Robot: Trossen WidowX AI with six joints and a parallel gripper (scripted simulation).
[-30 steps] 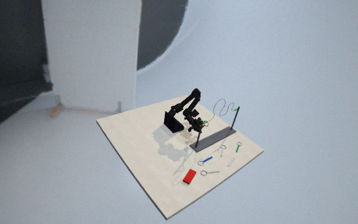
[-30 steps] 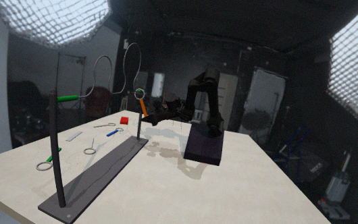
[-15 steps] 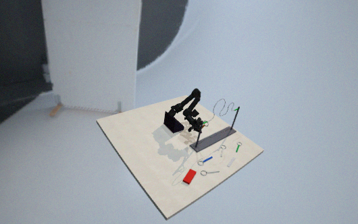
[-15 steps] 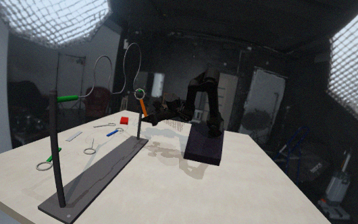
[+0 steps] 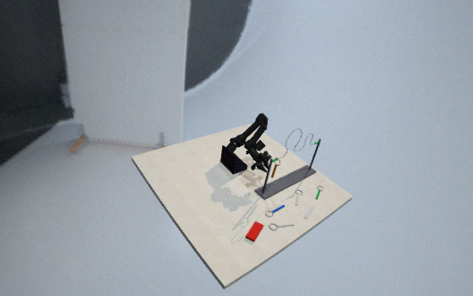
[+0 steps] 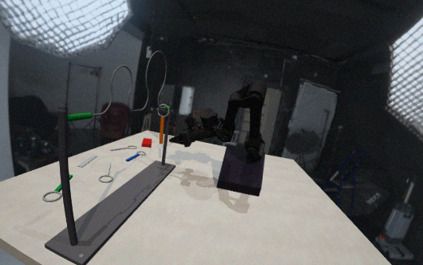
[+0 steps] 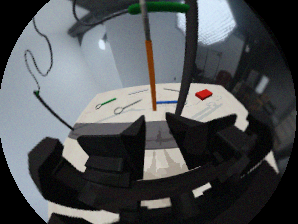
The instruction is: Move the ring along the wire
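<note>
The ring (image 5: pixel 278 165) (image 6: pixel 164 116) (image 7: pixel 145 25) hangs on the green part (image 5: pixel 275 160) (image 6: pixel 167 107) (image 7: pixel 170 8) beside one post (image 5: pixel 267 178) (image 6: pixel 165 140) (image 7: pixel 189 55). Its orange handle (image 5: pixel 274 171) (image 6: pixel 161 129) (image 7: pixel 151 75) points straight down. My gripper (image 5: pixel 269 168) (image 6: pixel 171 140) (image 7: pixel 154 116) is partly open and empty. Its fingertips are just short of the handle's lower end, on the robot's side, with a gap showing in the exterior view. The grey wire (image 6: pixel 131 77) loops to the other green part (image 5: pixel 317 143) (image 6: pixel 80 116) at the other post (image 5: pixel 315 153) (image 6: pixel 65 172).
The posts stand on a dark base (image 5: pixel 286 182) (image 6: pixel 120 203). Beyond it on the table lie a red block (image 5: pixel 254 232) (image 6: pixel 147 142) (image 7: pixel 203 94), a blue-handled ring tool (image 5: pixel 277 209) (image 6: pixel 132 157), a green-handled one (image 5: pixel 318 194) (image 6: pixel 64 183) and grey ones.
</note>
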